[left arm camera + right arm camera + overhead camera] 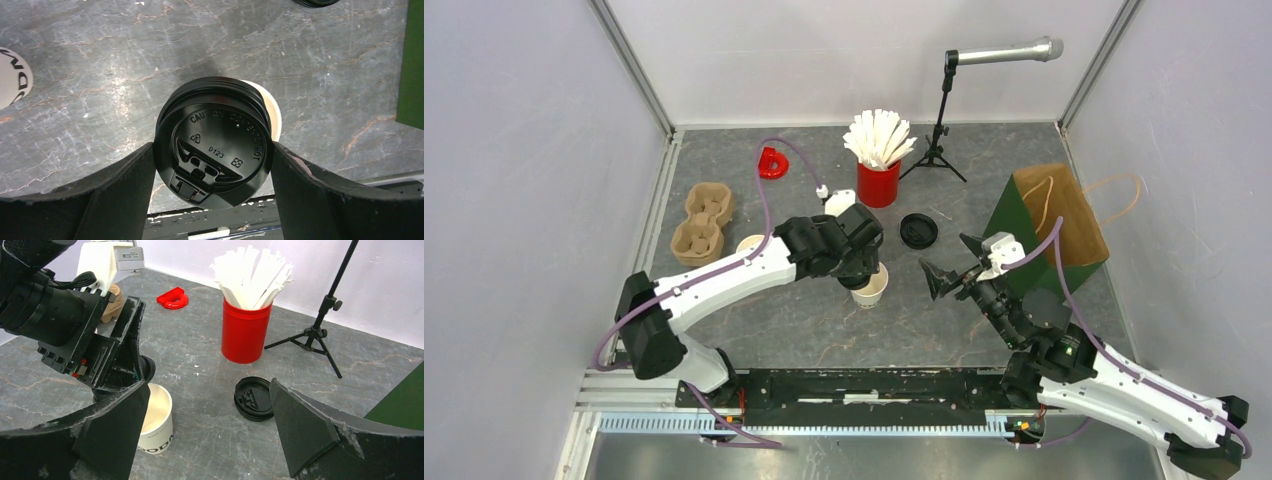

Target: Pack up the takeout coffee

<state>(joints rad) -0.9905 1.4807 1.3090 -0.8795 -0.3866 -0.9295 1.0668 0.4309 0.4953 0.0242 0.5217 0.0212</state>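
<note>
My left gripper (864, 270) is shut on a black lid (215, 140), with one finger against each side of its rim. The lid hangs just over an open white paper cup (871, 288), whose cream rim (275, 117) shows past the lid's right edge. A second white cup (749, 243) stands behind the left arm, partly hidden. A second black lid (918, 230) lies flat on the table near the red cup. My right gripper (946, 262) hovers to the right of the cup, open and holding nothing, with the cup (156, 417) and the loose lid (254, 398) ahead of it.
A red cup of white sticks (879, 180) stands at the back centre. A brown pulp carrier (702, 225) lies at the left, and a green paper bag (1049, 225) at the right. A microphone tripod (939, 150) and a small red object (772, 162) stand near the back wall.
</note>
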